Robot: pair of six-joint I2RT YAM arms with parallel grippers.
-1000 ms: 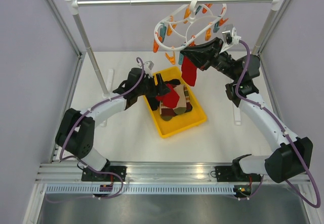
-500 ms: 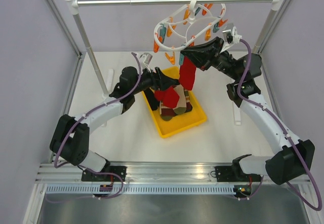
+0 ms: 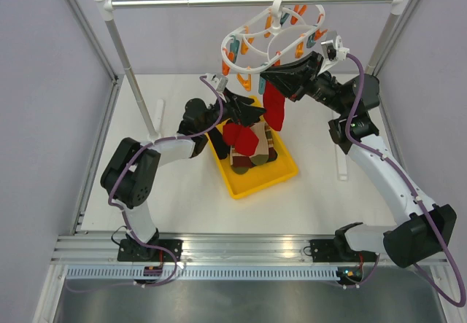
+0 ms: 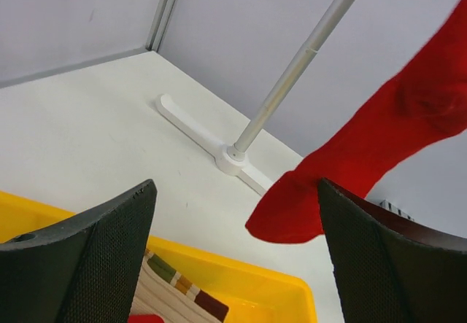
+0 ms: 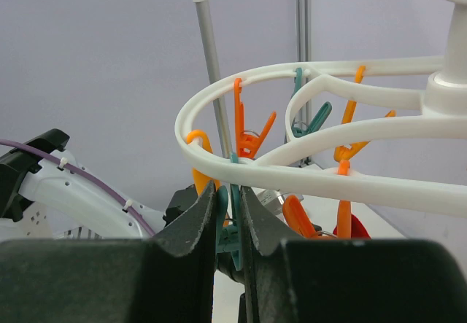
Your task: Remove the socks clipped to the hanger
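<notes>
Left claw (image 3: 241, 109), white tabletop (image 3: 182, 192), grey walls (image 3: 44, 82)

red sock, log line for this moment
left gripper: open by red sock | right gripper: shut on teal clip | yellow bin: holds socks

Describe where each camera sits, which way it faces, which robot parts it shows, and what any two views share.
Top external: above and behind, looking down on both arms, the hanger and yellow bin.
Left wrist: faces across the table, open left gripper framing the red sock.
Right wrist: faces the hanger ring; right gripper pinches a teal clip.
Shared: top and left wrist both show the red sock and bin.
</notes>
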